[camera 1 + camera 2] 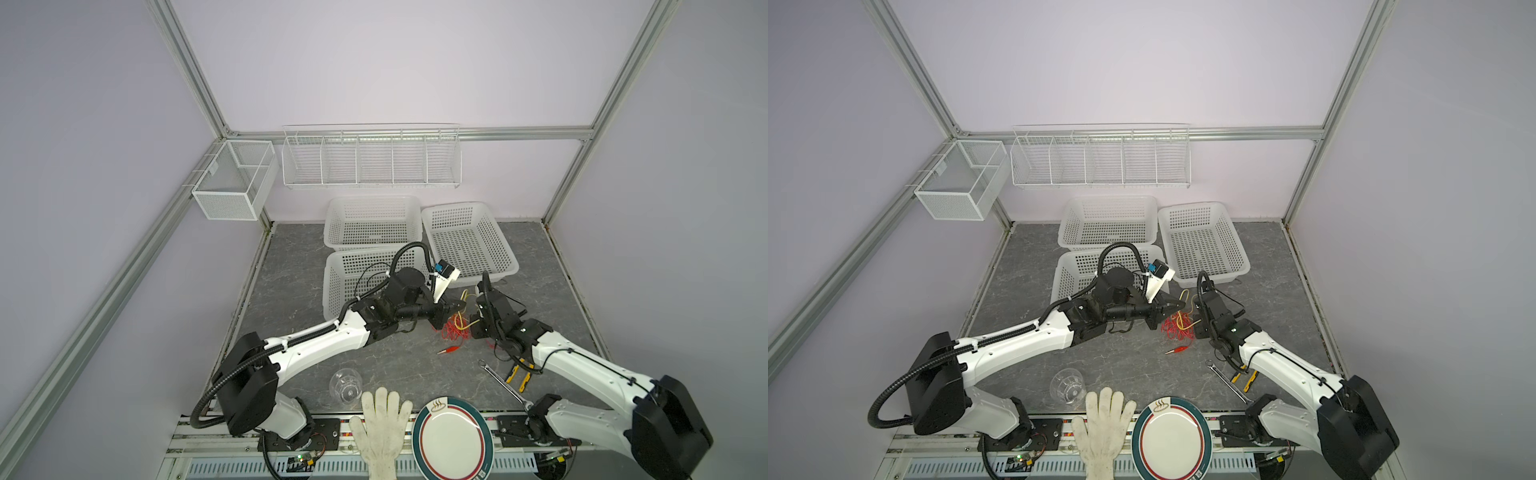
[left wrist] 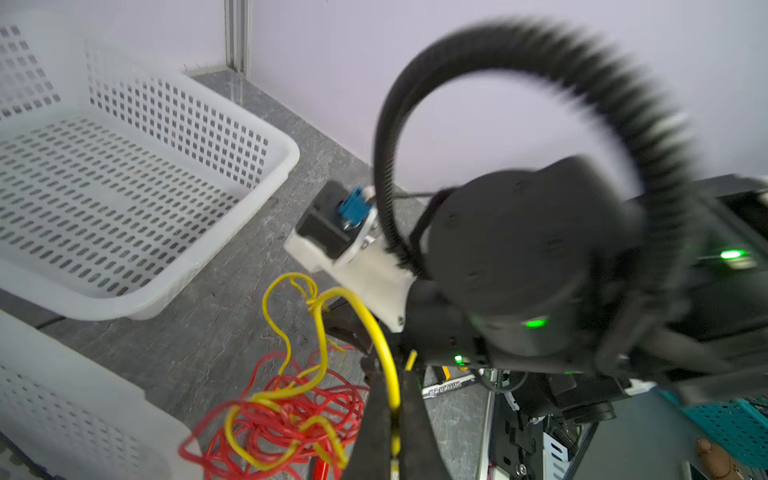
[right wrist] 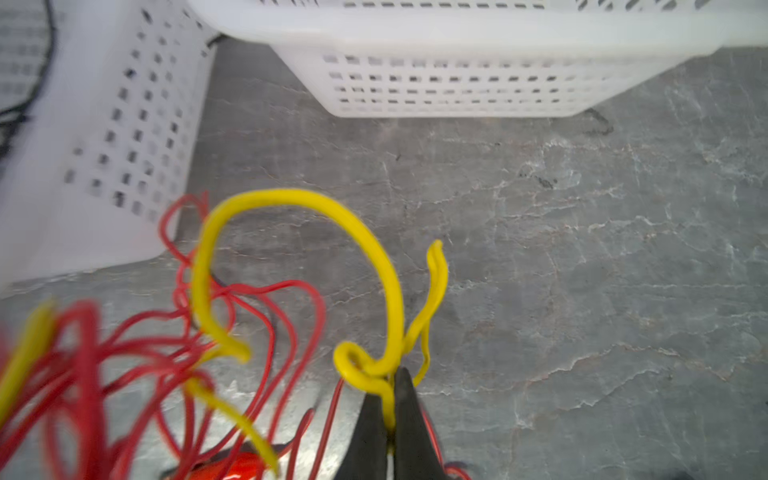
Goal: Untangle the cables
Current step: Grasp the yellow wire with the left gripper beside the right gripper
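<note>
The cables lie tangled on the grey table between my two grippers. A red cable [image 1: 451,332] forms a loose heap, and a yellow cable [image 1: 462,319] threads through it and loops up. The left gripper [image 1: 460,308] is shut on a yellow strand [image 2: 386,357] beside the red heap [image 2: 291,419]. From the other side, the right gripper [image 1: 474,325] is shut on a curled part of the yellow cable [image 3: 374,370]. Red loops [image 3: 124,353] spread beside it. In both top views the heap [image 1: 1177,329] sits between the two grippers. A red clip end [image 1: 451,350] lies nearer the front. I see a black cable in the near left basket.
Three white perforated baskets [image 1: 469,241] [image 1: 372,220] [image 1: 353,286] stand just behind the tangle. A wrench [image 1: 500,384] and yellow-handled pliers [image 1: 519,376] lie under the right arm. A clear glass [image 1: 345,384], a white glove [image 1: 382,428] and a plate [image 1: 451,440] are at the front edge.
</note>
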You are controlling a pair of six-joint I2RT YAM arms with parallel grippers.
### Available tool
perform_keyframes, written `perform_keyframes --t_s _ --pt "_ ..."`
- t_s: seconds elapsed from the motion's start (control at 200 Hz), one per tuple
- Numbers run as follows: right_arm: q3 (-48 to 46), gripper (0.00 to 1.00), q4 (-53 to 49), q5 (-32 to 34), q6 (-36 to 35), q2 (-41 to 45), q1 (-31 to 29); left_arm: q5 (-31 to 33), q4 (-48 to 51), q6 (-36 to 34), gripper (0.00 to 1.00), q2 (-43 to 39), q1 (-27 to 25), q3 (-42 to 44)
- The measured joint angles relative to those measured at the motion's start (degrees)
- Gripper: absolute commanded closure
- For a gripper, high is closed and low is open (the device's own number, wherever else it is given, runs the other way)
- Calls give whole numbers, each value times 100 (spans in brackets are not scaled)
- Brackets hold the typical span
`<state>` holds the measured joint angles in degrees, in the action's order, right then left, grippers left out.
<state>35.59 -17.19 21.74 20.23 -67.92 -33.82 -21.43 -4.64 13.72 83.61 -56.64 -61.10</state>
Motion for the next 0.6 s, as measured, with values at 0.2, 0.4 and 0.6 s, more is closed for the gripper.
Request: perform_keyframes --t_s 0.2,0.4,0.6 --pt "2 94 26 271 236 -533 98 72 15 -267 100 -911 0 284" --pt "101 94 28 407 339 -964 155 492 269 -546 100 -1864 0 562" --pt "317 94 48 529 382 -1386 197 953 811 -789 100 -2640 0 605"
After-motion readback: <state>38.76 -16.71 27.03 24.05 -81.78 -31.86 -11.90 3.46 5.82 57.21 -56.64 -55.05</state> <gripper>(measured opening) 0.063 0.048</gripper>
